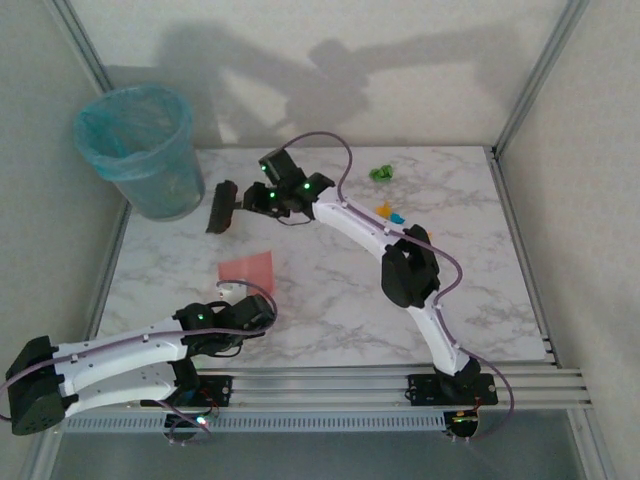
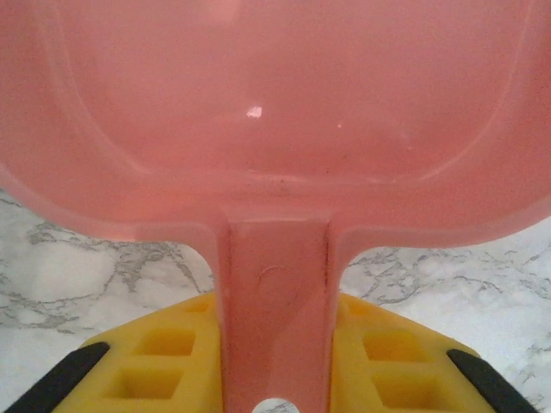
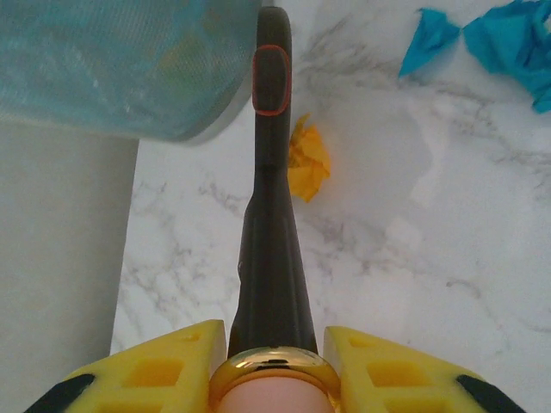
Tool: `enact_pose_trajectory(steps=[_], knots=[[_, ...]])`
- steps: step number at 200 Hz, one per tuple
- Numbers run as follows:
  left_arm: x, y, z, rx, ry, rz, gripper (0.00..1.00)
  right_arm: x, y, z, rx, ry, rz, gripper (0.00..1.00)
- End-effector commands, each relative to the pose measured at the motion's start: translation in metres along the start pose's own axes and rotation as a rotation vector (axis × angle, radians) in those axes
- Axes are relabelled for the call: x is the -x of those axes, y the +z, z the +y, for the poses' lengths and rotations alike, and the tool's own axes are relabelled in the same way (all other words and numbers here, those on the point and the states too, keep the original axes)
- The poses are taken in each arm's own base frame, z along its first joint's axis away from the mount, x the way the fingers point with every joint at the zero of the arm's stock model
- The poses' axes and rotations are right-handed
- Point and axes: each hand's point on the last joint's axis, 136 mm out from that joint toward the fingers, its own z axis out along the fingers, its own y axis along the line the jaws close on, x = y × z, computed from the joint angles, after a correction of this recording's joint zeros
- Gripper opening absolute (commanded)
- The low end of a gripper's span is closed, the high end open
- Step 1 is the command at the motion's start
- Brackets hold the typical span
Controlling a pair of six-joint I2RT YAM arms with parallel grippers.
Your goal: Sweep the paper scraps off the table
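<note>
Paper scraps [image 1: 381, 172]: perhaps six

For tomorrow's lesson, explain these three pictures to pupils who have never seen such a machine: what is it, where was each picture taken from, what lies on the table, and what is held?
Two robot arms are bolted at the near edge of a marble table. The wide picture looks down from above and behind them; the other two come from a camera on each wrist, with yellow fingers at the bottom. The left gripper is shut on the handle of a pink dustpan. The right gripper is shut on a dark brush. Paper scraps lie on the table: green, orange and blue. A lined bin stands by the far left corner.
</note>
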Motion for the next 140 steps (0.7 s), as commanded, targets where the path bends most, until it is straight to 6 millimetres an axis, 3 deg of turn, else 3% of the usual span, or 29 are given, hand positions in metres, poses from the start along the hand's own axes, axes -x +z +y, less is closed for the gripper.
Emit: enact_pose_trajectory(steps=[1, 26, 29, 43, 83, 140], knots=[[0.006, -0.002, 0.009, 0.036, -0.028, -0.047, 0.00, 0.015, 0.004, -0.013, 0.025, 0.072, 0.036, 0.00], [0.009, -0.003, 0.009, 0.042, -0.036, -0.054, 0.00, 0.019, 0.003, -0.027, -0.012, 0.067, 0.050, 0.00], [0.009, -0.004, 0.009, 0.042, -0.036, -0.056, 0.00, 0.029, -0.001, -0.039, -0.029, 0.083, 0.038, 0.00], [0.009, -0.003, 0.011, 0.049, -0.038, -0.059, 0.00, 0.033, -0.009, -0.053, -0.056, 0.094, 0.040, 0.00], [0.012, -0.003, 0.010, 0.055, -0.042, -0.069, 0.00, 0.020, -0.026, -0.083, -0.083, 0.128, 0.051, 0.00], [0.013, -0.001, 0.015, 0.066, -0.055, -0.073, 0.00, 0.007, -0.077, -0.137, -0.079, 0.260, -0.017, 0.00]])
